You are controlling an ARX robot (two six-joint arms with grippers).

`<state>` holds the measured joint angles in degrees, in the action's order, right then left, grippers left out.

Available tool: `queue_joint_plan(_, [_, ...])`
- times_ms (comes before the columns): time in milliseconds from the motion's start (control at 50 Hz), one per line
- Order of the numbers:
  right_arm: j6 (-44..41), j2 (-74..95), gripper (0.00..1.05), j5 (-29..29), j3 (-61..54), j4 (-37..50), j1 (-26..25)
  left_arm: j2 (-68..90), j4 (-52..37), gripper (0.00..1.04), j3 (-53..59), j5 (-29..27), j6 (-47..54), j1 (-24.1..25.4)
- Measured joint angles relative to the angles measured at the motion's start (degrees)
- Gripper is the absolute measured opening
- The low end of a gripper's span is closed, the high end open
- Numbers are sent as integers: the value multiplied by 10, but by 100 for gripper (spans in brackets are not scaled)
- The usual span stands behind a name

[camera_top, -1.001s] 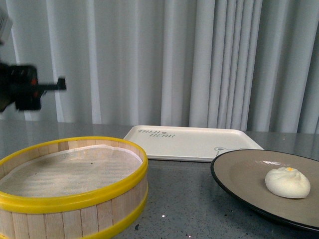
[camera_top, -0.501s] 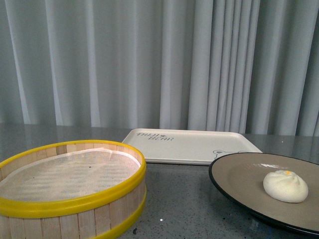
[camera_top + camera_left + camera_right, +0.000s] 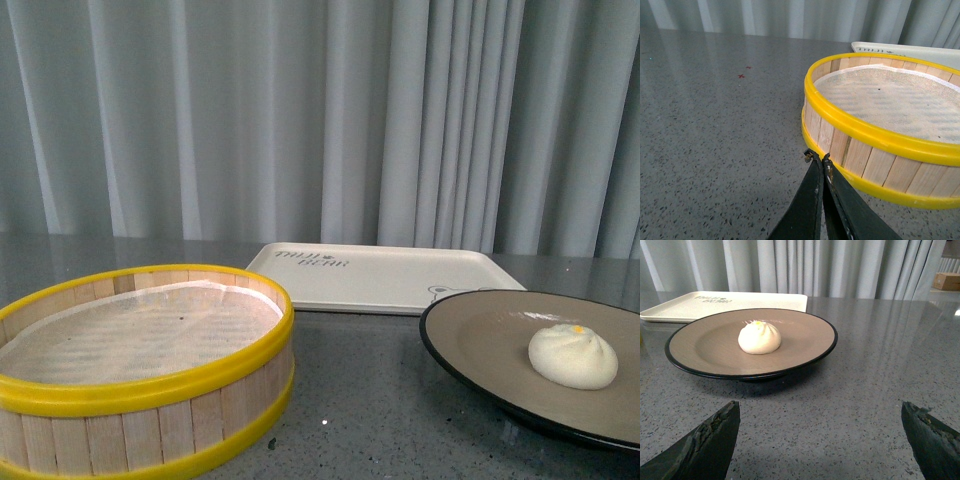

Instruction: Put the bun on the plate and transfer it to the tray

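The white pleated bun (image 3: 572, 355) (image 3: 759, 337) sits on the grey-brown, black-rimmed plate (image 3: 480, 345) (image 3: 700, 345) at the right of the front view. Behind it lies the cream tray (image 3: 385, 277) (image 3: 685, 307) with dark lettering, nothing on it. Neither arm shows in the front view. My right gripper (image 3: 820, 412) is open, low over the table a short way in front of the plate, nothing between its fingers. My left gripper (image 3: 816, 157) is shut on nothing, its tips just outside the steamer basket's wall.
A wooden steamer basket (image 3: 140, 400) (image 3: 880, 145) with yellow rims and a paper liner stands at the front left. Grey speckled tabletop (image 3: 865, 380) stretches round everything. Pale curtains (image 3: 320, 120) hang behind. A cardboard box (image 3: 946, 281) shows far off.
The left arm, visible at the far left of the front view a second ago, has left that view. The bun, plate, tray and basket stay where they were.
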<state>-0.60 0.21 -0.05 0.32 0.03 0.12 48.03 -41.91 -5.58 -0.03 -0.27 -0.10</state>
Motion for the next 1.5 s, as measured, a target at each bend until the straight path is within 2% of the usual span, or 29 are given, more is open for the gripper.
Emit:
queue_joint_plan(160, [0, 0, 96, 0, 0, 0, 0, -63, 42, 4, 21, 0, 0, 0])
queue_joint_plan(260, [0, 0, 96, 0, 0, 0, 0, -79, 30, 4, 40, 0, 0, 0])
queue_joint_plan(861, [0, 0, 96, 0, 0, 0, 0, -297, 234, 4, 41, 0, 0, 0])
queue_joint_plan(1301, [0, 0, 96, 0, 0, 0, 0, -378, 315, 4, 41, 0, 0, 0])
queue_joint_plan(1401, [0, 0, 96, 0, 0, 0, 0, -447, 405, 4, 41, 0, 0, 0])
queue_joint_plan(1502, [0, 0, 96, 0, 0, 0, 0, -476, 416, 4, 41, 0, 0, 0])
